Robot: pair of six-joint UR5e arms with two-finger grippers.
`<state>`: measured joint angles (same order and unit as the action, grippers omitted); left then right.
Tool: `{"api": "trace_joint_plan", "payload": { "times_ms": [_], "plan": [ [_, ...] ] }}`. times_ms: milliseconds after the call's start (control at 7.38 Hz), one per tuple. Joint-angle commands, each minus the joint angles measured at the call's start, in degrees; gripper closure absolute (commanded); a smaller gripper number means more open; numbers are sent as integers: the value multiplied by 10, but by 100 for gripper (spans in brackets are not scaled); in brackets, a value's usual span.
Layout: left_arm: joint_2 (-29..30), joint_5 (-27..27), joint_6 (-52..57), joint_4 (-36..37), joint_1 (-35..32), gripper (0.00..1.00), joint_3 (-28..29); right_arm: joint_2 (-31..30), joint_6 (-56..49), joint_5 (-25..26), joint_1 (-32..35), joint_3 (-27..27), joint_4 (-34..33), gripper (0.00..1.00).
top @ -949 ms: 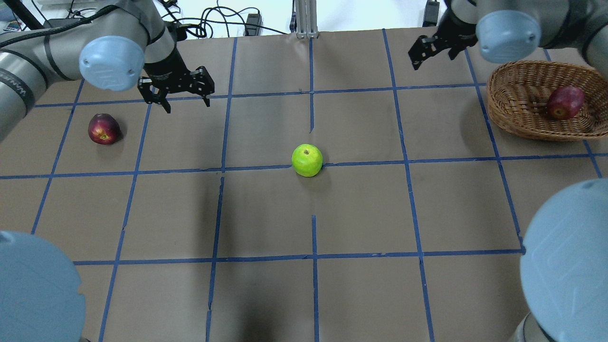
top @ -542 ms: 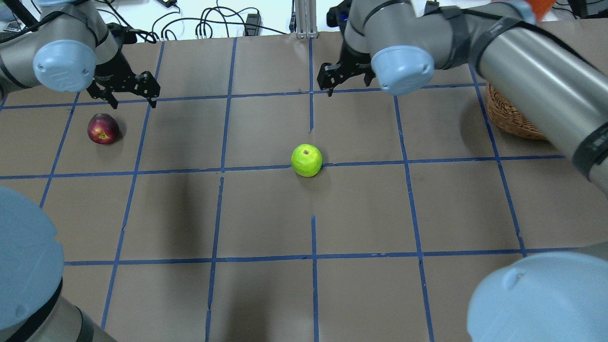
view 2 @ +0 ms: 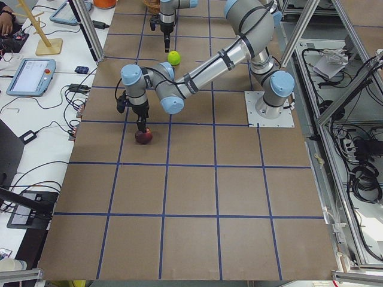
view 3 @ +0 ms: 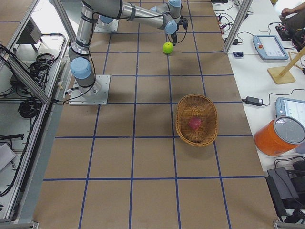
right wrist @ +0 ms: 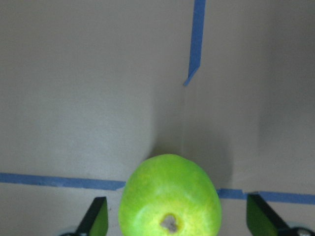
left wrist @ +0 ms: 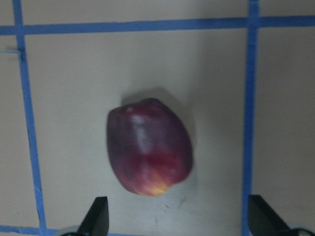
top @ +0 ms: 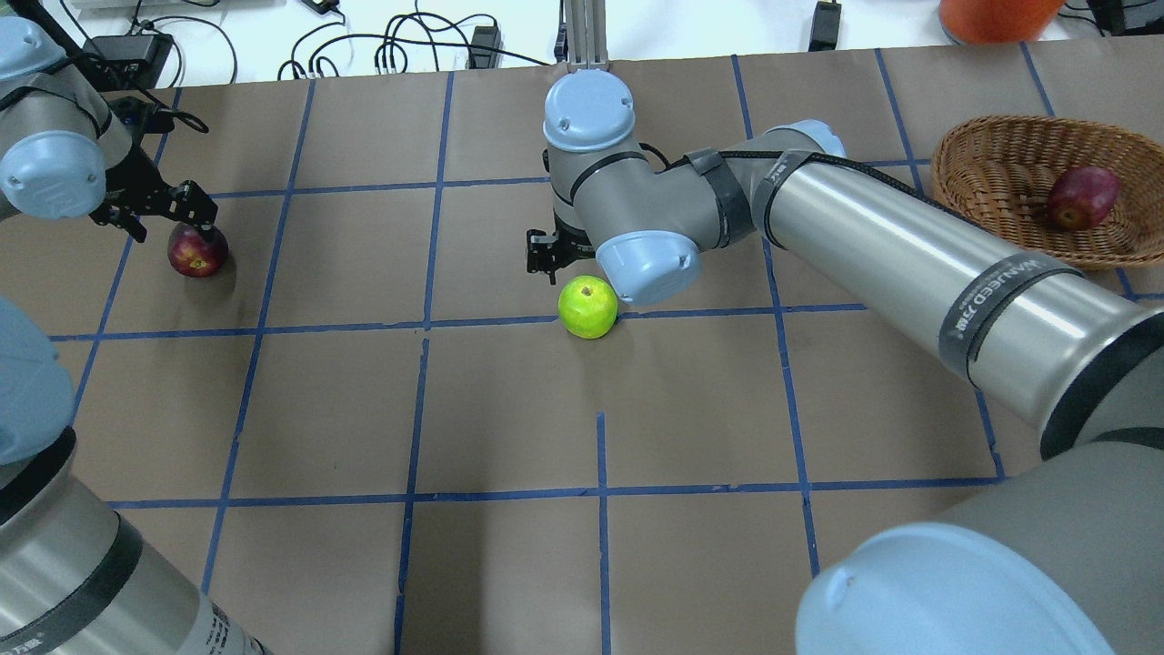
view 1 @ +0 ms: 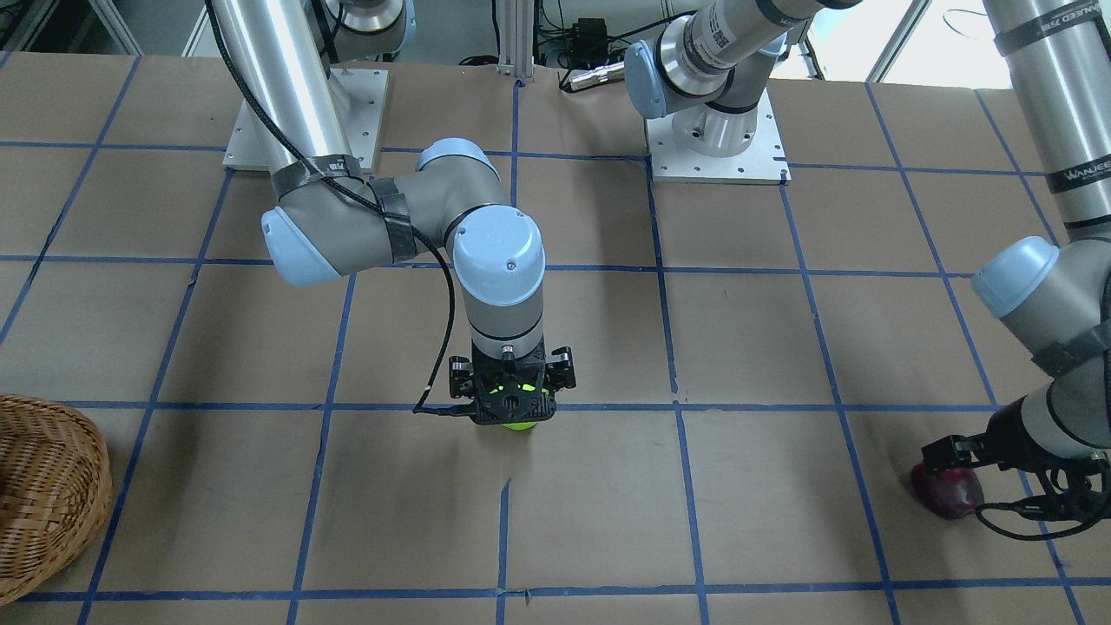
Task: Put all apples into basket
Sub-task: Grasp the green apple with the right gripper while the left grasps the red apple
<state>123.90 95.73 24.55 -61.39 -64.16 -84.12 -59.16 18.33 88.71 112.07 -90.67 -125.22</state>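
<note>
Of the left gripper [left wrist: 179,219] only two dark fingertips are caught, at the lower edge of its blurred wrist view. They are held apart, and the maroon apple [left wrist: 149,147] is seen lying just ahead of them, touched by neither. Of the right gripper [right wrist: 179,216] likewise only the tips are shown, spread wide, with the green apple [right wrist: 170,196] between them and a gap left on each side. That apple's lower part is cut off by the frame.

In the front-facing view the green apple is almost wholly covered by the right gripper, a lime sliver alone being seen. The maroon apple is partly covered there by the left one. The basket [top: 991,136] is cut by the frame edge in the overhead and front-facing views and is seen whole only from the right end.

Three apples are counted. The green one is at the table's middle, by a tape line, and the maroon one is near the robot's left end. A red apple [top: 1080,197] lies inside the basket at the right end. One basket and two arms are counted.

The table [top: 509,409] is covered with brown paper marked into squares by blue tape [top: 602,496]. Cables [top: 400,50] are strewn past its far edge. On a white bench alongside, an orange tub [view 3: 279,136] and a tablet [view 3: 269,46] are set, and aluminium posts are seen around the table.
</note>
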Motion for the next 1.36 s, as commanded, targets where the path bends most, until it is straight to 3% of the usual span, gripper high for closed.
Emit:
{"api": "trace_joint_plan", "payload": {
  "times_ms": [0,271,407,542,814,949,1085,1220],
  "plan": [
    [17,-2,8,7,2,0,0,21,7,1,2,-42,-56,0],
    [28,-2,8,8,2,0,0,30,8,-1,4,-46,-71,0],
    [33,-2,8,20,2,0,0,30,5,2,4,-43,-77,42],
    [37,-2,9,25,2,0,0,25,7,1,3,-38,-77,77],
    [38,-3,9,26,2,0,-1,-26,7,-4,-26,-28,-58,73],
    [36,-14,10,26,1,22,-1,-53,-1,4,-78,-24,-52,69],
    [24,-22,9,16,-2,53,-1,-70,-38,30,-153,-37,-39,73],
    [14,-20,8,9,-7,72,-2,-76,-106,36,-229,-32,-39,73]
  ]
}}
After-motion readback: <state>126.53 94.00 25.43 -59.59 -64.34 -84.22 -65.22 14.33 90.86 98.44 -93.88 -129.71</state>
